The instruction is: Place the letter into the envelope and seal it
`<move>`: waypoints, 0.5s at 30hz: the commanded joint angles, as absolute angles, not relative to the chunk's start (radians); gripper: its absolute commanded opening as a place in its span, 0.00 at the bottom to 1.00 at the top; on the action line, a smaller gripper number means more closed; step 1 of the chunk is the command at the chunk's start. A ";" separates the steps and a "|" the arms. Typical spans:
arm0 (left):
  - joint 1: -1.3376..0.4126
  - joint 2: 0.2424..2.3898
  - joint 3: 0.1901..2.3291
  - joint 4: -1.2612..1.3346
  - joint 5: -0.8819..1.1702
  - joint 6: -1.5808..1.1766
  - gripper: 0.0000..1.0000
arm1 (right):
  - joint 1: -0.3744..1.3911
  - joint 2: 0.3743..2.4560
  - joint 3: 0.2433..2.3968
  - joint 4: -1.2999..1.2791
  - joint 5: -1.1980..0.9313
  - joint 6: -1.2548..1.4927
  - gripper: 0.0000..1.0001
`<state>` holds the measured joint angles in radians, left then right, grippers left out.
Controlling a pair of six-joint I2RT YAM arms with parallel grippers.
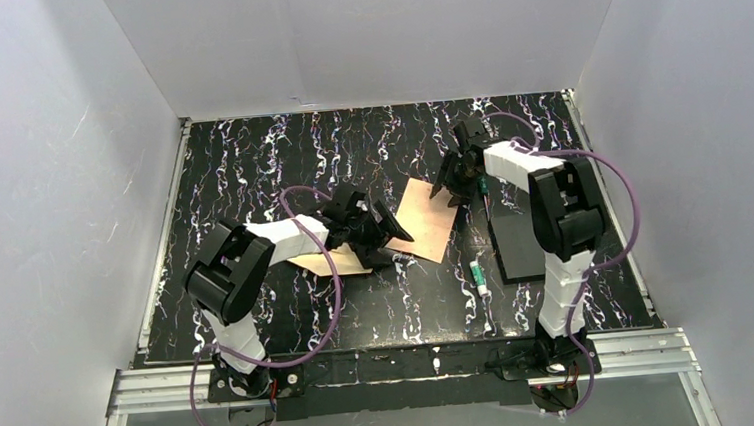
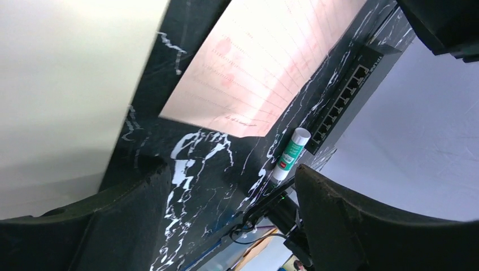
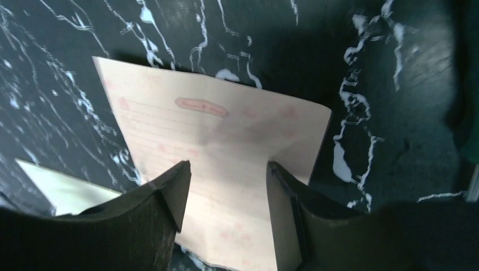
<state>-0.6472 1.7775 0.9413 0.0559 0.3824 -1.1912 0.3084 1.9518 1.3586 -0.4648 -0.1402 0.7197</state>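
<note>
Top external: letter [image 1: 426,220] lies flat on tabletop [image 1: 249,162], outside envelope [image 1: 311,264] just beside it. My left end effector [image 1: 398,244] gapes empty at letter's left edge; right end effector [image 1: 449,194], half-open, over its far edge. Insertion, sealing pending.

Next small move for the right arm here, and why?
Probably close the right gripper on the letter: it hovers open at the letter's edge, nothing is held, and the letter lies outside the envelope.
</note>
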 commanded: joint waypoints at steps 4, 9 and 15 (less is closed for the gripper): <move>-0.693 1.797 0.934 0.027 0.307 -1.264 0.80 | 0.304 2.034 1.397 -0.519 -0.026 0.708 0.61; -0.698 1.808 0.883 0.084 0.284 -1.330 0.80 | 0.304 2.000 1.279 -0.535 -0.030 0.853 0.61; -0.698 1.836 0.861 0.241 0.227 -1.353 0.80 | 0.304 1.927 1.108 -0.516 -0.065 1.001 0.60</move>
